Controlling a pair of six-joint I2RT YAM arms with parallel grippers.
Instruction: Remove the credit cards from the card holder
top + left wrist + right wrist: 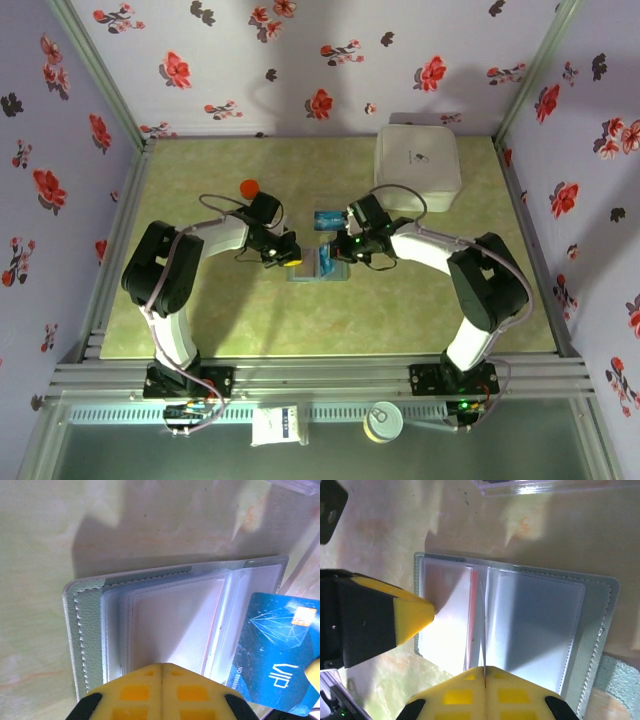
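Left wrist: left pincer (162,672) clenched on nothing, over the open card holder (165,615); blue card (275,655), marked VIP, out at its right corner.
Right wrist: right pincer (485,677) clenched at the clear sleeves' edge, grip unclear; red strip (473,605) inside, by the fold.
Top: card holder between both pincers on green marbled counter (250,320); white box (417,167) far right; floral walls (300,60).

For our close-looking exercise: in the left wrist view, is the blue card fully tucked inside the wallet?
No, the blue card sits uncovered beyond the wallet sleeves, its chip and lettering showing.
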